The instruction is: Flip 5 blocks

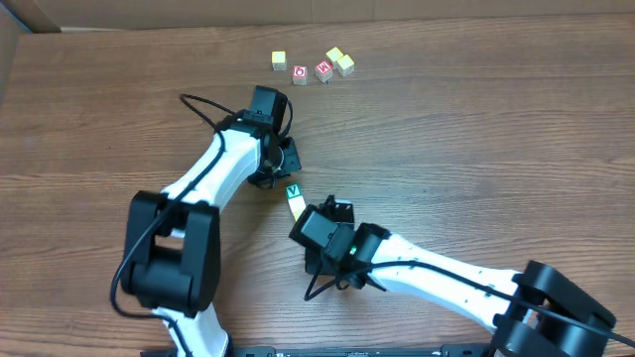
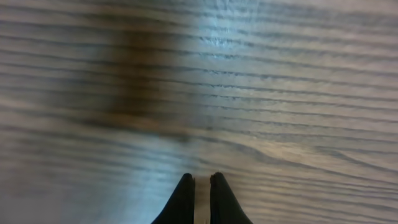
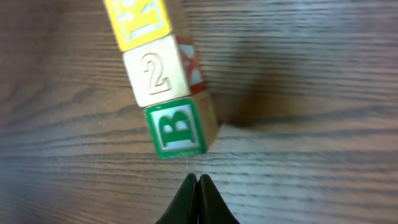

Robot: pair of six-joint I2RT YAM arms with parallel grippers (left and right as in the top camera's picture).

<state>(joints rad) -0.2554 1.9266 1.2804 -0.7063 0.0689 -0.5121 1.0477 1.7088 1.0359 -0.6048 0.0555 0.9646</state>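
Note:
In the right wrist view, three blocks lie touching in a row: a green-framed B block point(image 3: 177, 127), a cream block marked 2 point(image 3: 155, 74) and a yellow block point(image 3: 138, 22). My right gripper point(image 3: 199, 180) is shut and empty just short of the B block. From overhead, a green V block point(image 1: 293, 190) and a cream block point(image 1: 298, 207) show at the right gripper point(image 1: 302, 221); the rest of that row is hidden. My left gripper point(image 1: 286, 164) sits just above them, and in its own view the left gripper point(image 2: 202, 177) is shut over bare wood.
At the far edge of the table lie a pale yellow cube point(image 1: 279, 60), two red-faced cubes point(image 1: 300, 74) point(image 1: 323, 70) and two more yellow cubes point(image 1: 335, 55) point(image 1: 344, 65). A cardboard wall point(image 1: 30, 15) lines the back.

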